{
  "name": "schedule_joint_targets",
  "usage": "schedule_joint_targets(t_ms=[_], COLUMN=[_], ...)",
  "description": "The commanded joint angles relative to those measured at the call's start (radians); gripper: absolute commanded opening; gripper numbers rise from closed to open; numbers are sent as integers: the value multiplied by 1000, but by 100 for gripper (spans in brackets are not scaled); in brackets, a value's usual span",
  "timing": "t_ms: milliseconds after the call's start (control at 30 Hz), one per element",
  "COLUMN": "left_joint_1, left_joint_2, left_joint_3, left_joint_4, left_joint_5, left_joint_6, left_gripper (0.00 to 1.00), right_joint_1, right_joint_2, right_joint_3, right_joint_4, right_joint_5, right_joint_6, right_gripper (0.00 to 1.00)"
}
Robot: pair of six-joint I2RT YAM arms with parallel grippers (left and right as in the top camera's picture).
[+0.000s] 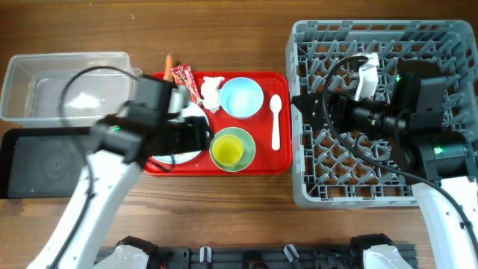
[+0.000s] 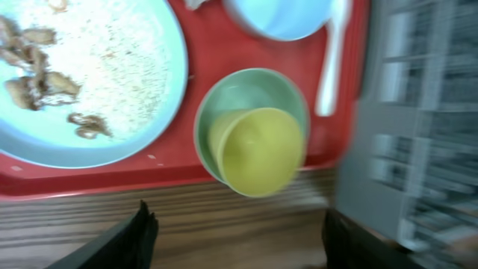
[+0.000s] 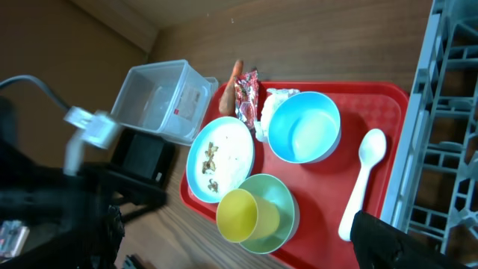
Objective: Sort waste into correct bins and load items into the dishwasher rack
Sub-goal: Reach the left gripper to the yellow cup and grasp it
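A red serving tray [image 1: 261, 166] holds a pale blue plate [image 2: 112, 82] with beige scraps [image 2: 37, 82], a light blue bowl [image 1: 241, 97], a white spoon [image 1: 275, 119] and a mint-green bowl [image 1: 249, 149] with the yellow cup [image 1: 227, 152] in it. The carrot [image 1: 169, 61], red wrapper [image 1: 183, 78] and tissue [image 1: 211, 91] lie at the tray's back left. My left gripper [image 2: 239, 239] is open and empty, over the tray beside the cup [image 2: 258, 149]. My right gripper [image 3: 246, 246] is open and empty at the left edge of the grey rack [image 1: 381, 187].
The clear tub [image 1: 63, 82] stands at the back left, with the black tray [image 1: 45, 161] in front of it. My left arm covers part of the plate in the overhead view. A white piece [image 1: 367, 75] lies in the rack.
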Motion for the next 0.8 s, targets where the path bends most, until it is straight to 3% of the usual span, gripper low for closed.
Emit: schedule_joint_targets(t_ms=[0,233,300,400,667,767], left_joint_1=[-145,-172,-172,-171,-121,-14], left_joint_2=[151,371,398,393,204,64], left_joint_3=[2,2,2,6,26,26], left_joint_4=[40,204,204,203,175,178], left_joint_5=[-278,-277,-277,-257,-240,-80], left_joint_6=[-106,-106,-106,-106,-106,-106], left_gripper=[73,56,43,4,4,4], right_joint_1=[-2,-1,-1,-1,-1,-1], right_joint_2=[6,11,11,11,11,11], right_joint_3=[23,-2,-3,-3,-3,-3], right_joint_4=[-34,-152,-176,-172,-167,-167], right_joint_5=[-19,117,142,142,142,150], right_joint_6=[23,25,24,24,24,21], right_gripper=[100,100,100,100,100,100])
